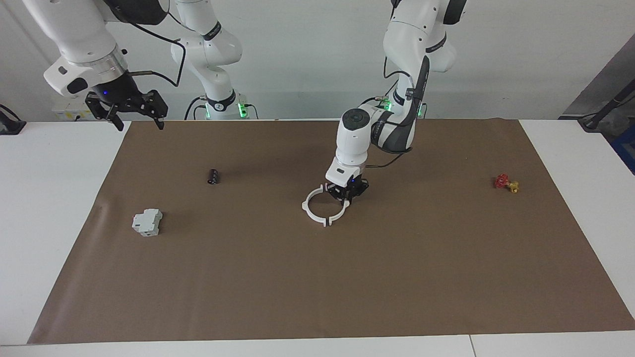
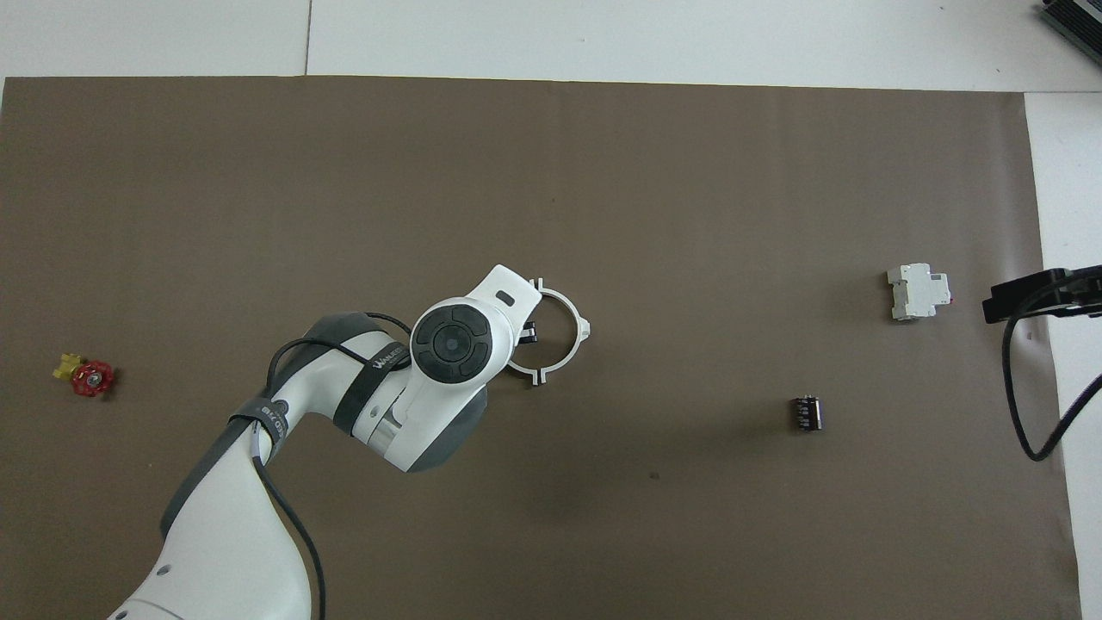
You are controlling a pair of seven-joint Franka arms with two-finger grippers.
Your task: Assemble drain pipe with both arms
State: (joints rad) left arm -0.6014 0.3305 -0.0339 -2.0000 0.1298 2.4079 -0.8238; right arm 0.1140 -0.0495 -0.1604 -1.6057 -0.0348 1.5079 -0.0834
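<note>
Drain pipe (image 1: 321, 212) ring's edge hides under left pincer (image 1: 346, 199) overhead.

both arms have glossy white rounded link shells with dark grey joint bands. the left arm (image 1: 397, 64) carries a round black cap with concentric rings at the wrist, a black cable strapped along its forearm and small white lettering on a band. the right arm (image 1: 74, 34) has a silver wrist flange. green lights glow at both bases. both grippers are black.
</note>
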